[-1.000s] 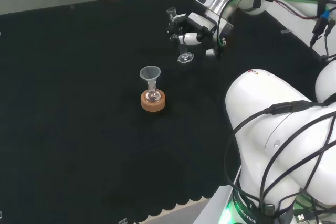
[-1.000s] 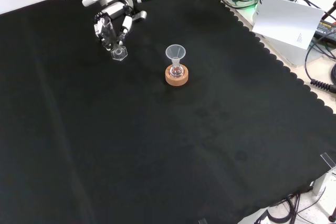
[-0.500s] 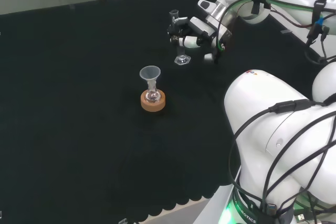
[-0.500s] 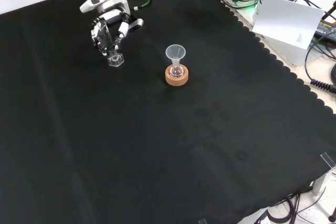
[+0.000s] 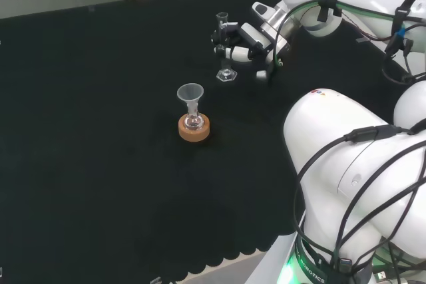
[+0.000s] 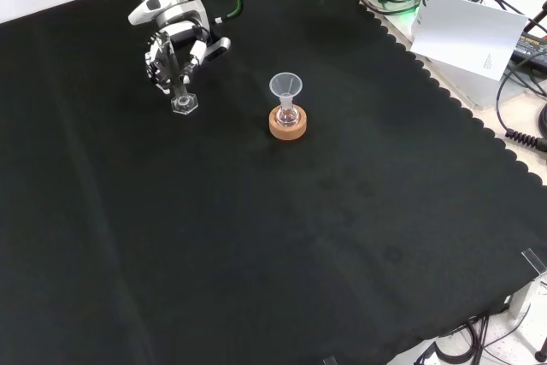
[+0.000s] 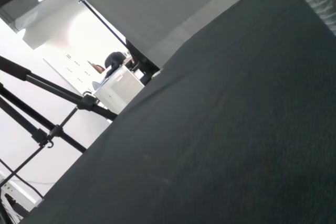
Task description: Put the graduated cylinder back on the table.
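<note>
Graduated cylinder (image 6: 179, 83) upright, hexagonal foot on or just above the black tabletop (image 6: 299, 237), at about 6 o'clock of the hand (image 6: 175, 40) in the front view; contact with the cloth not certain. Hand curled round the cylinder's upper tube, fingers (image 5: 229, 50) wrapping it in the head view (image 5: 225, 48). One cylinder, one clear funnel (image 6: 285, 90), one cork ring (image 6: 288, 122) beneath it, at 3 o'clock of the cylinder, apart. Wide bare cloth toward 6 o'clock; scalloped edge far off.
</note>
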{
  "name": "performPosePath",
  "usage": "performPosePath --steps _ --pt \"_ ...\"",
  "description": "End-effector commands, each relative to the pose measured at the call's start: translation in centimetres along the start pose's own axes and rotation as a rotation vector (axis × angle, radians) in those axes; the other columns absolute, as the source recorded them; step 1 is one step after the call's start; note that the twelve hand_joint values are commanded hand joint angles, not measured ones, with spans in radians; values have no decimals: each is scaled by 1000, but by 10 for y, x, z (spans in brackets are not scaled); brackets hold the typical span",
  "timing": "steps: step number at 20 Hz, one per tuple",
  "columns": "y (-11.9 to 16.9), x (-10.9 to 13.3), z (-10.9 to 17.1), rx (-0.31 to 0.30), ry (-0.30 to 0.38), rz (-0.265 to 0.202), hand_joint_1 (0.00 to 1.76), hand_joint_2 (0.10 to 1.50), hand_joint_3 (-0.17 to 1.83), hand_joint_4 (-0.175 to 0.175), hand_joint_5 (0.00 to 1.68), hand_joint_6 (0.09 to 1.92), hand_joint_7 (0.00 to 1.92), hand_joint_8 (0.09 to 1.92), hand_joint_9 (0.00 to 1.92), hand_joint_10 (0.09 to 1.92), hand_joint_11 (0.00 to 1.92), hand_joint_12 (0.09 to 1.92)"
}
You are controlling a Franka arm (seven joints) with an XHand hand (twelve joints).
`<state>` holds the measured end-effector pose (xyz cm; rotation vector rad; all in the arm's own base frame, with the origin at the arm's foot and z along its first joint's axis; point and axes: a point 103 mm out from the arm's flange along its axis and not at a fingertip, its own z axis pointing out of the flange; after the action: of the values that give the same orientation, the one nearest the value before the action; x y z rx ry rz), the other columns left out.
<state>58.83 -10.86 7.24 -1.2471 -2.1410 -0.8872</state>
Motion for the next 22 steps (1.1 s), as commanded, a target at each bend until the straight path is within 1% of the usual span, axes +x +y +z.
performPosePath --steps 1,3,4,5,6,7,10,12,13,15,18,22 --pt "3 -3 6 -9 16 -1 1106 1209 3 -158 805 1259 889 702 1275 87 1062 870" --pt "2 -4 7 -7 19 1 1099 1219 4 -158 784 1287 853 704 1263 87 1047 884" --pt "1 -5 7 -4 16 4 1124 1222 3 -112 761 1155 824 711 1252 87 1036 891" --pt "0 -5 7 -2 14 5 1147 1221 1 -75 753 1006 796 715 1241 87 1026 895" --pt "0 -4 6 1 14 5 1161 1220 0 -55 749 893 771 717 1232 87 1018 899" --pt "-1 -4 6 6 11 5 1169 1214 -3 -46 742 823 750 715 1221 87 1013 902" --pt "-4 -3 6 27 11 7 1159 1170 -37 -41 715 727 689 681 1190 87 947 939" --pt "-6 -3 6 62 9 20 1124 1143 -91 -39 694 690 655 638 1166 87 878 996" --pt "-7 -4 6 83 18 28 1098 1123 -127 -37 661 669 634 620 1140 87 839 1026" --pt "-8 -5 6 108 19 43 1041 1075 -163 -33 563 610 575 593 1069 87 734 1101" --pt "-10 -6 2 121 24 62 981 1033 -175 -34 448 492 512 585 987 87 599 1203" --pt "-12 -7 -4 106 37 84 922 1004 -175 -37 403 364 455 588 927 87 515 1255"
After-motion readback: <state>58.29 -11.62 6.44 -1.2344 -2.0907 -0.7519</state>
